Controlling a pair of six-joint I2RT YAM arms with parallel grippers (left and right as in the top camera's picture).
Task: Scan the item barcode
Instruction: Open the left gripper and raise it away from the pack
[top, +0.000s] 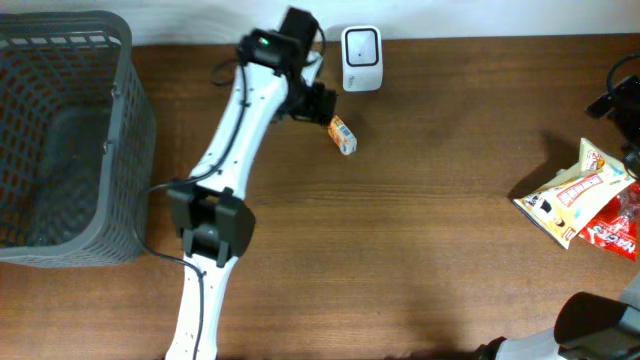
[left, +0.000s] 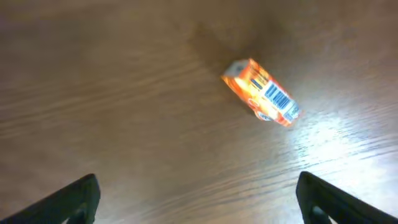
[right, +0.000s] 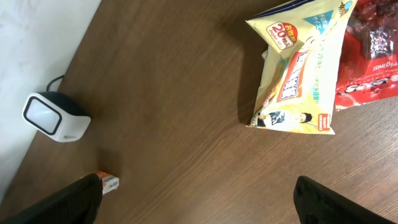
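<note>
The item, a small orange box (top: 343, 135), lies on the wooden table just below the white barcode scanner (top: 361, 45). In the left wrist view the box (left: 262, 92) lies on its side with a blue-and-white barcode label facing up. My left gripper (left: 199, 200) hangs above the table beside the box, jaws wide open, with nothing between its fingertips (left: 78, 198). My right gripper (right: 199, 199) is open too, over bare wood far to the right. From there the scanner (right: 55, 117) and a corner of the box (right: 108, 182) show at the left.
A grey mesh basket (top: 60, 140) stands at the left end of the table. A yellow snack bag (top: 568, 195) and a red one (top: 615, 228) lie at the right edge, near my right arm. The left arm (top: 225, 170) stretches diagonally across the left half.
</note>
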